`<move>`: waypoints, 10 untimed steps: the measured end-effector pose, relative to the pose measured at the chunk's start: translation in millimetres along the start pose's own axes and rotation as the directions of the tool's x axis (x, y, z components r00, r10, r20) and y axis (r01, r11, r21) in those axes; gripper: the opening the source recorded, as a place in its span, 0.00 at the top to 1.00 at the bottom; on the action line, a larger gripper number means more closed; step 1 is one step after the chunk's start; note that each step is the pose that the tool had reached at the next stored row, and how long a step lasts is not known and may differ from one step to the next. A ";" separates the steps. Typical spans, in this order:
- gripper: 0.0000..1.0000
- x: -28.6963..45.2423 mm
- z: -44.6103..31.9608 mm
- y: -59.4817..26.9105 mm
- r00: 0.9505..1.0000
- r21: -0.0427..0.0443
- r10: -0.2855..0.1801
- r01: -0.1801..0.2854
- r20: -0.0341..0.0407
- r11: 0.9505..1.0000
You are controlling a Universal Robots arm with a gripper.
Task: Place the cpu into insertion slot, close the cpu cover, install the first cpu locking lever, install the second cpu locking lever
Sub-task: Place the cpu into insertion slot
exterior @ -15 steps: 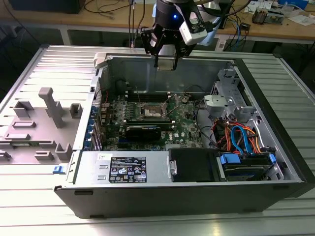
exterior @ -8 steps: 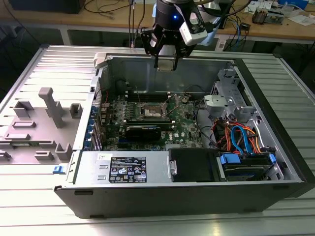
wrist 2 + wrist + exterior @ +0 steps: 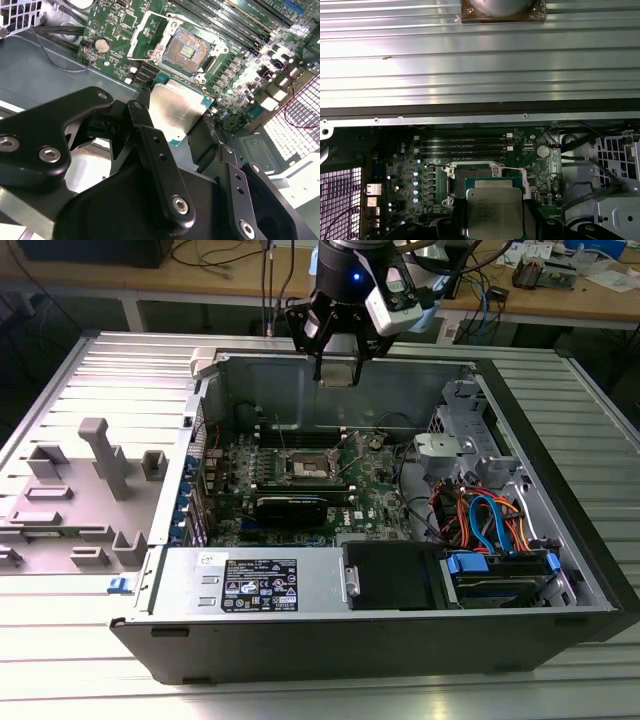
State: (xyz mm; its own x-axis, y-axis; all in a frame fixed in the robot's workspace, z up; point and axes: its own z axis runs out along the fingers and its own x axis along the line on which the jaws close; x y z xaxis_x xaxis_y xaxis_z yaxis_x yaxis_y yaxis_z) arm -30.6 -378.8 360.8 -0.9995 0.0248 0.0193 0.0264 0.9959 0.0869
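The tool (image 3: 175, 121) pinches the cpu (image 3: 179, 106) by its edges, well above the slot (image 3: 190, 47); a slip or skewed descent could damage both

Gripper (image 3: 339, 378) is hanging over the PC case's (image 3: 330, 640) far wall, pinching the cpu (image 3: 339, 371) betw. its fingers. Insertion slot (image 3: 304, 468) is sitting on the green mobo (image 3: 375, 490) inside, well apart from it. Grey jig (image 3: 100, 475) is lying at exterior view's left.
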 end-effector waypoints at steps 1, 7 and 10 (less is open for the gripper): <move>0.45 0.0 0.0 0.0 1.000 0.000 0.000 0.000 0.000 1.000; 0.45 0.0 -0.1 -2.1 1.000 0.000 0.000 0.000 0.000 1.000; 0.45 -0.1 -0.2 -2.8 1.000 0.000 0.000 0.000 0.000 1.000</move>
State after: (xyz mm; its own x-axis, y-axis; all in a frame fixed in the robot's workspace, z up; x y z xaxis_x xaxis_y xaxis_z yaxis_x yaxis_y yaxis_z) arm -30.6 -381.6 360.7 -0.9995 0.0248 0.0192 0.0264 0.9959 0.0870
